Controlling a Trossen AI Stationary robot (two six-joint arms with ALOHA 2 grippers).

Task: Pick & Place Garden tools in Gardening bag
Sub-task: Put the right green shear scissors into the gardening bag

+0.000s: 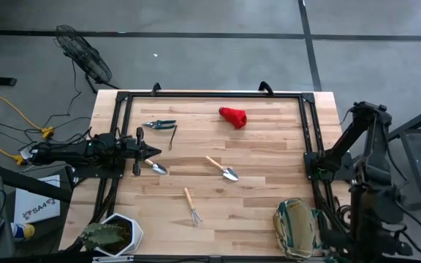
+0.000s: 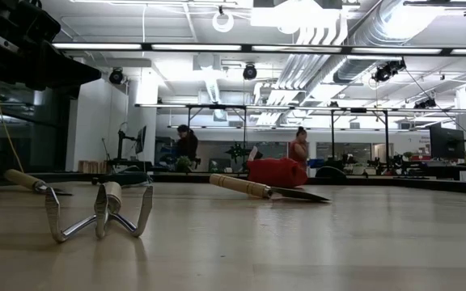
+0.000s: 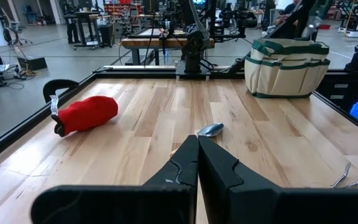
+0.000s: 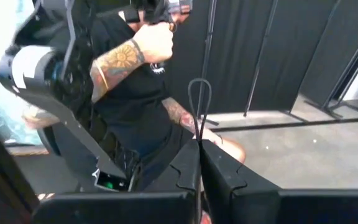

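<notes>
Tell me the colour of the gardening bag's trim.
Dark green on the khaki gardening bag, clearest in the left wrist view.

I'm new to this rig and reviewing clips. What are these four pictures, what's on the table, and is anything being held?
Two robot arms work at a wooden table. One camera looks down from above, one sits at tabletop height, and one rides on each wrist. The left gripper is shut and empty, above a trowel. The right gripper is shut too, moving about off the table and facing a person. On the table lie a second trowel, a rake, shears, a red lump, a tan bag and a potted plant. Only a thin dark cord loop is held, in the right gripper.
</notes>
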